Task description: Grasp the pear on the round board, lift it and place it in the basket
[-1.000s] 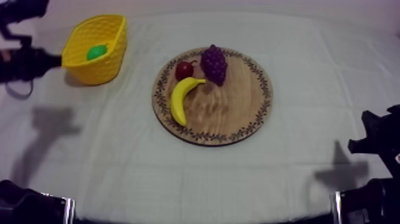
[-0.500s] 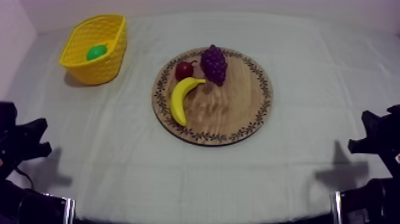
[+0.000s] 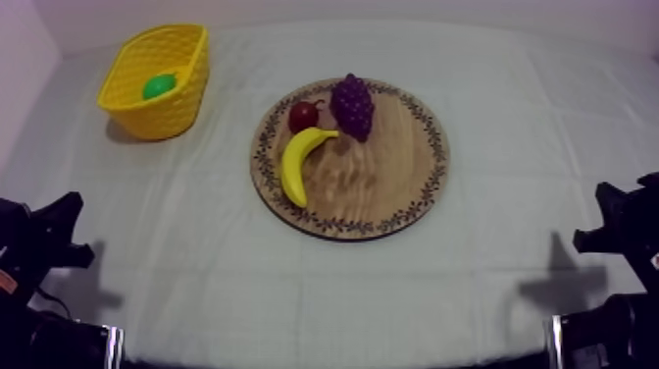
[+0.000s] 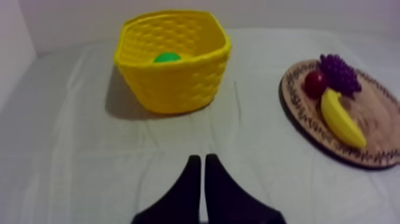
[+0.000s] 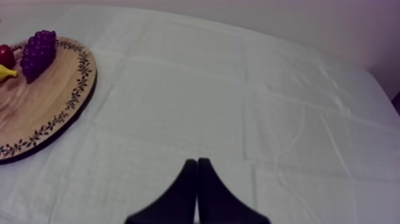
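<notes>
The left arm (image 3: 37, 247) sits low at its own side of the table, drawn in near the table's front edge, well apart from both the yellow basket (image 3: 186, 98) and the round wooden board (image 3: 392, 172). From its wrist, the left gripper (image 4: 201, 158) is levelled low over bare cloth (image 3: 196, 255) and aimed towards the basket. Its two black fingers lie pressed together as a narrow wedge with nothing between them, so it is clenched on nothing. The right arm (image 3: 620, 234) rests in the same way at the opposite side, low and clear of the board. The right gripper (image 5: 197, 161) also has its fingers closed flat against each other, empty, pointing across open cloth with the board's patterned rim off to one side. The pear (image 3: 159, 86) is not on the board. It lies inside the yellow basket, a green shape down against the basket's inner wall, and from the left wrist only its top shows above the woven rim. The basket stands upright at the far left of the table, apart from the board. On the board three toy fruits are gathered towards the half nearer the basket. The bunch of grapes (image 3: 352, 105) lies by the far rim, and the small red fruit (image 3: 303, 116) is just beside the grapes. The banana (image 3: 299, 163) curves from close by those two down towards the near rim. The other half of the board is plain wood grain.
</notes>
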